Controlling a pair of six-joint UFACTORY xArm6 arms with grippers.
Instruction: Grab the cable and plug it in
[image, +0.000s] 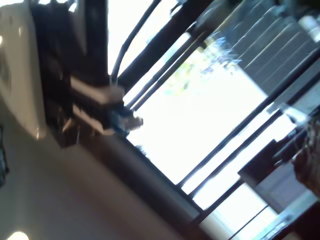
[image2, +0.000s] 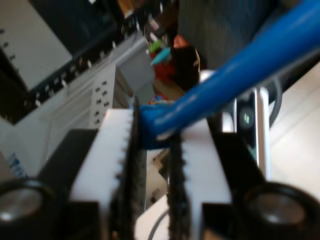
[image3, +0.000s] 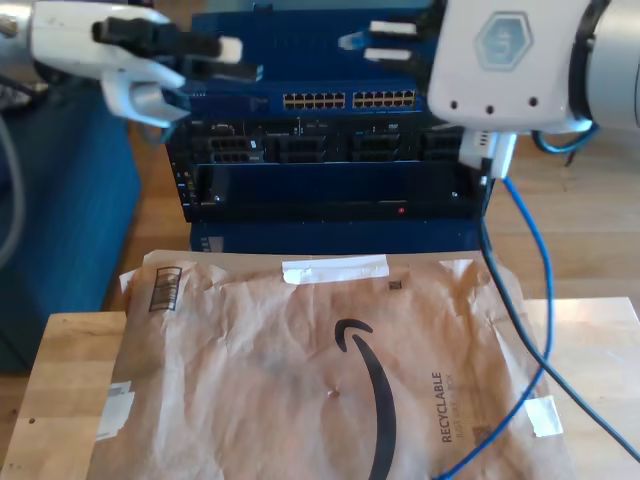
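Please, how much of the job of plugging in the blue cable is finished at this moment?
Done: the cable is grabbed; the jaws of my second gripper are shut on it. In hand: in the exterior view its end is held in the air before the rack, higher than the row of ports. Left: putting the plug into a port; it is not yet in one.

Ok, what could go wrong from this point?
The cable sits at the very tips of the jaws of my second gripper, so it may slip or twist. In the exterior view its slack trails over the paper mailer and could snag, tugging the plug off the switch ports.
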